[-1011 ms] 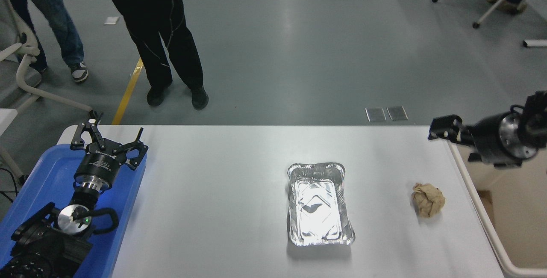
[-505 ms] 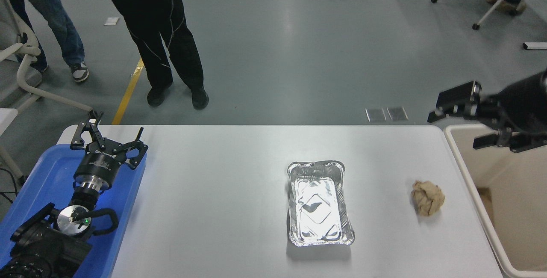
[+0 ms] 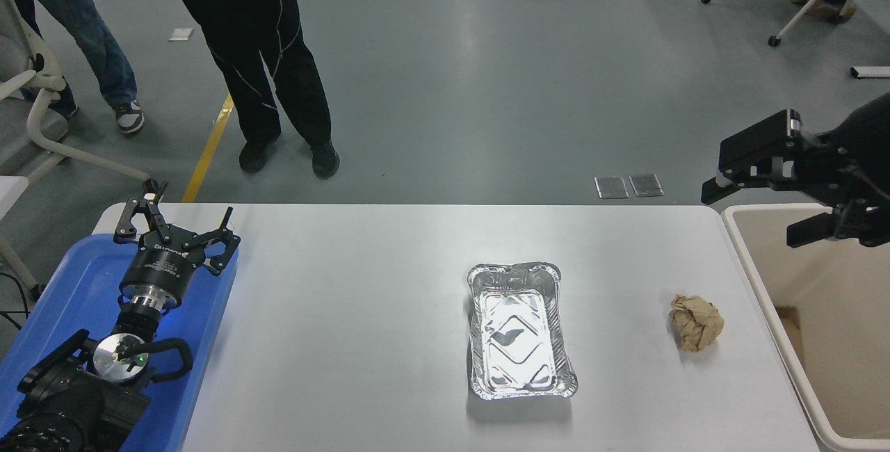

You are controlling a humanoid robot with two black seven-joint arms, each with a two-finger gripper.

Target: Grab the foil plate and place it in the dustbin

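Shiny silver foil plate (image 3: 520,330) with embossed diamond pattern and ribbed walls, white table (image 3: 348,341), brown crumpled paper ball (image 3: 696,323), cream dustbin (image 3: 765,299), blue tray (image 3: 69,285), black grippers, left gripper (image 3: 174,226), right gripper (image 3: 765,191), grey floor (image 3: 487,76) with yellow line (image 3: 208,142)

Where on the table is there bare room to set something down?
The widest bare stretch lies between the blue tray and the foil plate. A narrower gap separates the foil plate from the paper ball. The dustbin crowds the right edge.
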